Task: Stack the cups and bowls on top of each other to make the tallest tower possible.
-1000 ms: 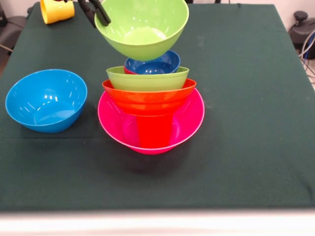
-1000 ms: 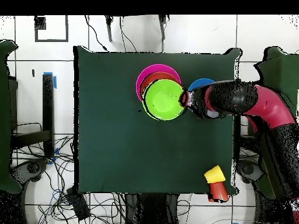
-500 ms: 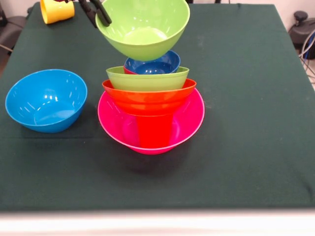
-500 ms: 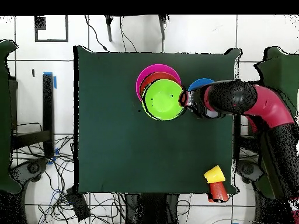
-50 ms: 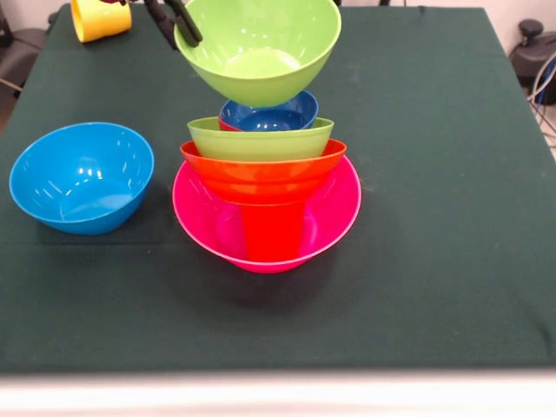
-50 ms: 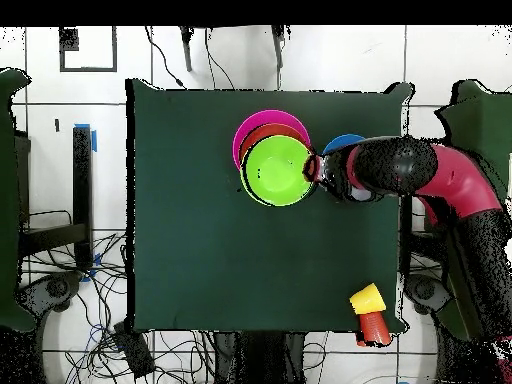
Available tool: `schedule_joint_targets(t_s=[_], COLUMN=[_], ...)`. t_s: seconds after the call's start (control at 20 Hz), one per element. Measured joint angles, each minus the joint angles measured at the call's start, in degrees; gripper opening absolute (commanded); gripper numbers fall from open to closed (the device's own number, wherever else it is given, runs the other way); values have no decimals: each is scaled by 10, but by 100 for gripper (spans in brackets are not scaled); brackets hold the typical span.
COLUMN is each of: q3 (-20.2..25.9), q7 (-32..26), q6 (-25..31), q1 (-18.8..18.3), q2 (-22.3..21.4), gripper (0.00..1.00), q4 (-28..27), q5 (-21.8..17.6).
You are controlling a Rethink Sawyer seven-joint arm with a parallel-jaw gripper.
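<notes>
The tower (image 5: 266,195) stands mid-table: a wide pink bowl (image 5: 330,221) at the base with a red cup (image 5: 272,233) in it, then an orange bowl (image 5: 261,169), a lime green bowl (image 5: 259,139) and a small dark blue bowl (image 5: 269,115). Above it hangs a second lime green bowl (image 5: 258,48) (image 6: 277,171), tilted, with my gripper (image 5: 181,24) (image 6: 314,168) shut on its left rim. A light blue bowl (image 5: 81,176) (image 6: 345,143) rests alone at the left of the front view. A yellow cup (image 5: 99,18) (image 6: 366,298) lies at the far left corner, beside a red cup (image 6: 374,326).
The dark green cloth (image 5: 452,200) covers the table. My arm (image 6: 420,175) reaches in from the right of the overhead view, over the light blue bowl. Chairs and cables surround the table on the tiled floor.
The held lime green bowl has shifted slightly rightward in the front view, closer to centre over the tower. The stack and other objects have not moved.
</notes>
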Motion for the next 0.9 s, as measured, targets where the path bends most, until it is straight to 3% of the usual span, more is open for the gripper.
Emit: schedule_joint_targets(t_s=[0.9], q3=[0], q7=[0], q6=[0], q1=[32], q2=[22], gripper=[0], q4=[-25], q5=[-3])
